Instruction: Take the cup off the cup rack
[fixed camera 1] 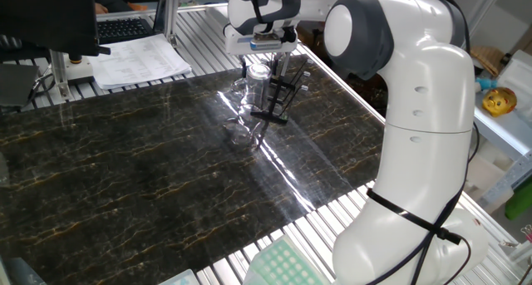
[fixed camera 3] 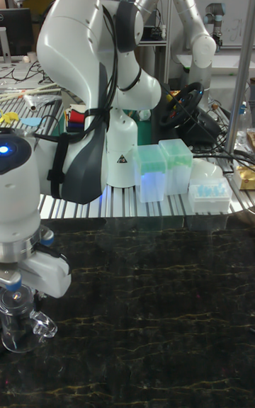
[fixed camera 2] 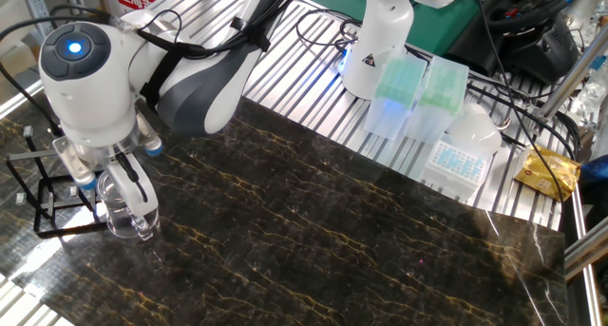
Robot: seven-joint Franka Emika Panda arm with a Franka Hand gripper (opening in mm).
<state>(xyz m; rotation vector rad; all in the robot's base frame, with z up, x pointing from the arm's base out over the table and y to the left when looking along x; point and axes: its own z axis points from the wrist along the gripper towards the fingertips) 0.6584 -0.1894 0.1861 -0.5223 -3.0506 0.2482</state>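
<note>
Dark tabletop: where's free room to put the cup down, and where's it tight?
Free: the bare marble table between the cup and the pipette tip boxes. Tight: around the cup rack, where the gripper is open around the cup.

Cup rack (fixed camera 2: 43,188): left part cut by the frame edge in the other fixed view; outside the tall fixed view. Cup (fixed camera 3: 18,319): left side cropped there. Gripper (fixed camera 2: 122,185): jaws open around the glass, not yet gripping it.
</note>
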